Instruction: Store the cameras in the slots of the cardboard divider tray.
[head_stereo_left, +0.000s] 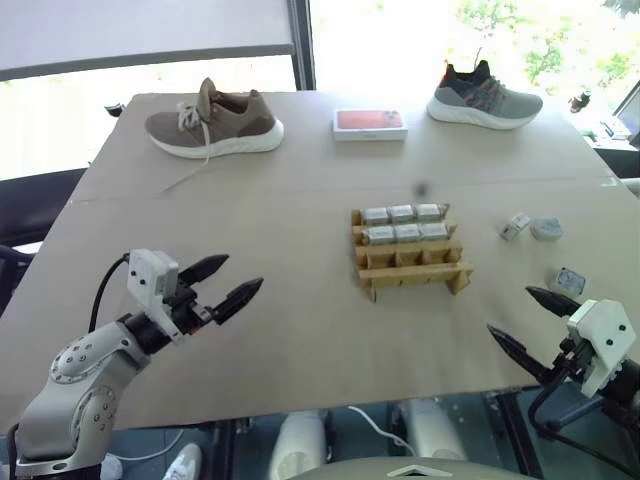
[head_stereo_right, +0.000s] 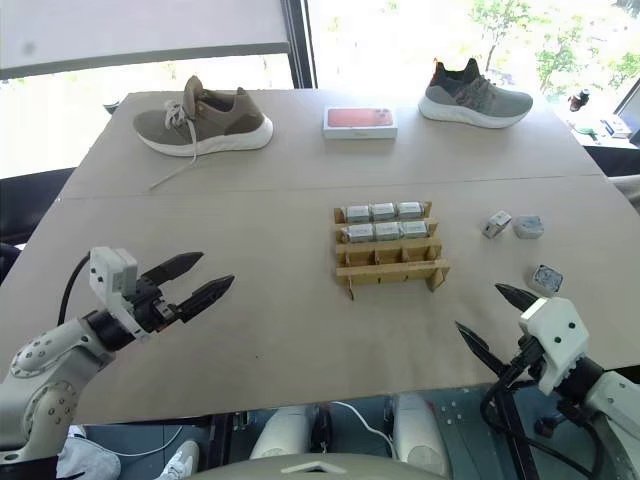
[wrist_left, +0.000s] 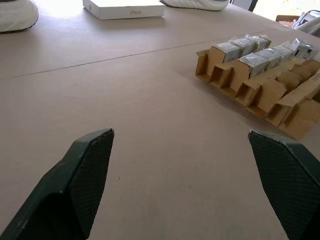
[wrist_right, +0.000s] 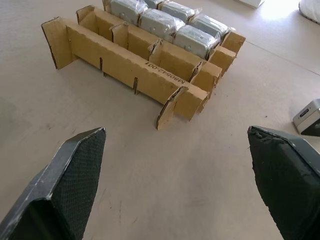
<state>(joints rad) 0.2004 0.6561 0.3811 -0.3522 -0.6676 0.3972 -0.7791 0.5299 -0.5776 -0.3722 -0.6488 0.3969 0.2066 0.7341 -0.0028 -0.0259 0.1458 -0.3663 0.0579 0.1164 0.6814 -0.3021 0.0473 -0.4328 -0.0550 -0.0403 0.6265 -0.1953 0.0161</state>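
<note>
1. The cameras (head_stereo_left: 402, 224) are mostly stowed: six of them fill the two far rows of the cardboard divider tray (head_stereo_left: 412, 262), three to a row, while the near row of slots stands empty.
2. Three more cameras lie loose on the table (head_stereo_left: 280, 300) to the right of the tray: a white one (head_stereo_left: 516, 226) just beside a grey one (head_stereo_left: 546, 229), and a third (head_stereo_left: 568, 280) nearer the robot, close to the table's right edge.
3. The left gripper (head_stereo_left: 233, 282) hovers over bare table, well to the left of the tray and nearer the front edge; its two black fingers are spread wide with nothing between them.
4. The right gripper (head_stereo_left: 529, 320) hangs at the front right corner of the table, jaws likewise spread wide and empty. The third loose camera lies just beyond its outer fingertip; the tray sits ahead of it and to its left, apart from both fingers.
5. Along the far side of the table stand a brown shoe (head_stereo_left: 213, 122), a flat white box with a red top (head_stereo_left: 370, 124) and a grey shoe (head_stereo_left: 484, 98).
</note>
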